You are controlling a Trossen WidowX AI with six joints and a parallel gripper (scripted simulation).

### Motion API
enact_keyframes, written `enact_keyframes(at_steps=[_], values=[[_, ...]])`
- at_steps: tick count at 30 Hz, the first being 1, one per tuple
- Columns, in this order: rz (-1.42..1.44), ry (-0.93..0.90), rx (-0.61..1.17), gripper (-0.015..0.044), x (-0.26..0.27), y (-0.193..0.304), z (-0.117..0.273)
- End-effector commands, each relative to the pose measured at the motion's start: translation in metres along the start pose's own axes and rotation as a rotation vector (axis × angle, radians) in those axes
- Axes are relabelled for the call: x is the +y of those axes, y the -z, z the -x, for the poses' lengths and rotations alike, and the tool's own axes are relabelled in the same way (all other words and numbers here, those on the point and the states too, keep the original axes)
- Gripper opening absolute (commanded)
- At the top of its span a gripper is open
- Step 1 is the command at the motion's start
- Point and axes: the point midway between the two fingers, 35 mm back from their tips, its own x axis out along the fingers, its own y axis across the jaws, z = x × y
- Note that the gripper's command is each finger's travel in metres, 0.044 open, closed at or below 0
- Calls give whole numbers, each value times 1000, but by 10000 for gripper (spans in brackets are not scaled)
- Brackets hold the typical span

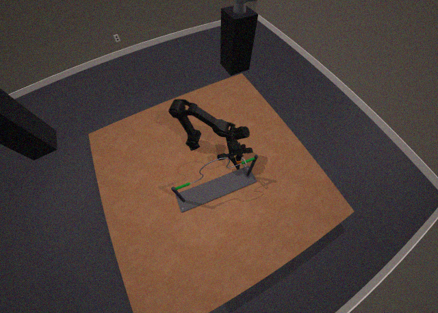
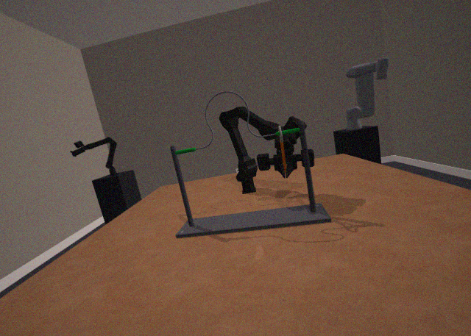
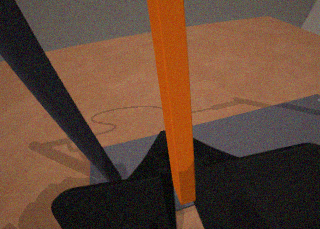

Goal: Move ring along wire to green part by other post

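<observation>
My gripper (image 1: pixel 237 166) (image 2: pixel 285 173) (image 3: pixel 168 135) is shut on the orange handle (image 1: pixel 238 161) (image 2: pixel 282 154) (image 3: pixel 172 89), which points down from the ring. The pale ring (image 2: pixel 280 128) is seen nearly edge-on in the exterior view, around the inner end of the right green part (image 1: pixel 249 160) (image 2: pixel 291 131), close to where the grey wire (image 2: pixel 227 92) begins. Whether the ring touches the wire cannot be told. The right post (image 1: pixel 251 167) (image 2: pixel 307 173) (image 3: pixel 50 86) stands just beyond. The left green part (image 1: pixel 183 186) (image 2: pixel 185 151) is at the left post (image 1: pixel 178 195) (image 2: pixel 183 190).
The grey base (image 1: pixel 215 190) (image 2: pixel 251 220) joins both posts below the wire. The grey wire rises in a tall loop left of the gripper, in the exterior view. The arm reaches in from behind the wire. Other robots on black pedestals (image 1: pixel 237 40) (image 2: pixel 357 144) stand off the table.
</observation>
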Motion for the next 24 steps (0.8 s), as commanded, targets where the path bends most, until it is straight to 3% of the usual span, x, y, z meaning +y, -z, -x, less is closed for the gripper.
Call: enact_keyframes(at_steps=[1,24], values=[[-5,0,-6,-150,5,-2,1],[-5,0,-6,-150,7,10,-5]])
